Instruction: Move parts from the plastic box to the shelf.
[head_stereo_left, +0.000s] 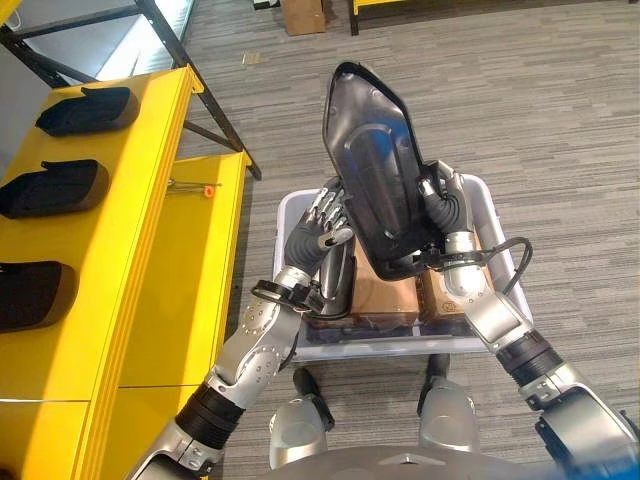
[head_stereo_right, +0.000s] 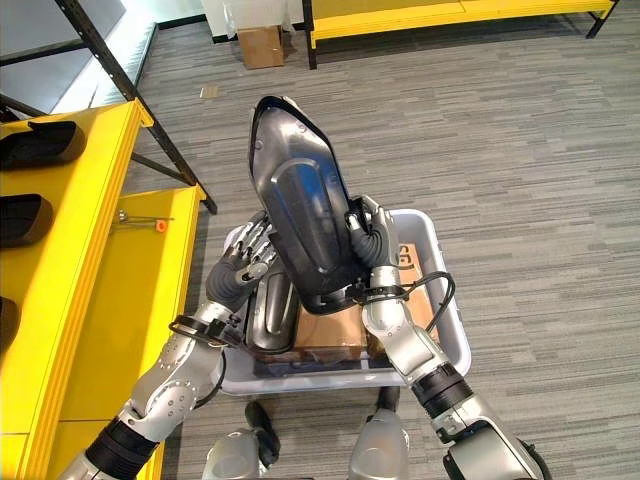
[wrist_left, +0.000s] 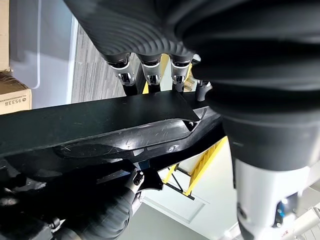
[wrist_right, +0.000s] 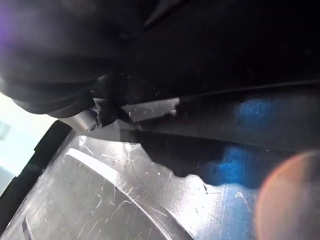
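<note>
A large black moulded part (head_stereo_left: 370, 170) is held upright above the translucent plastic box (head_stereo_left: 400, 345). My right hand (head_stereo_left: 442, 205) is curled round its right edge. My left hand (head_stereo_left: 320, 225) rests against its lower left edge with fairly straight fingers (wrist_left: 150, 70), which lie along the part (wrist_left: 100, 130) in the left wrist view. The right wrist view sits close against the part's glossy scratched surface (wrist_right: 125, 190). Another black part (head_stereo_left: 338, 275) stands inside the box. The yellow shelf (head_stereo_left: 150, 260) runs along my left.
Three black parts (head_stereo_left: 88, 110), (head_stereo_left: 55, 187), (head_stereo_left: 35, 293) lie on the shelf's upper level. A thin orange-tipped tool (head_stereo_left: 190, 187) rests on the lower level. Cardboard cartons (head_stereo_left: 385, 295) fill the box's bottom. A dark rack leg (head_stereo_left: 200, 80) and a carton (head_stereo_left: 303, 15) stand on the carpet beyond.
</note>
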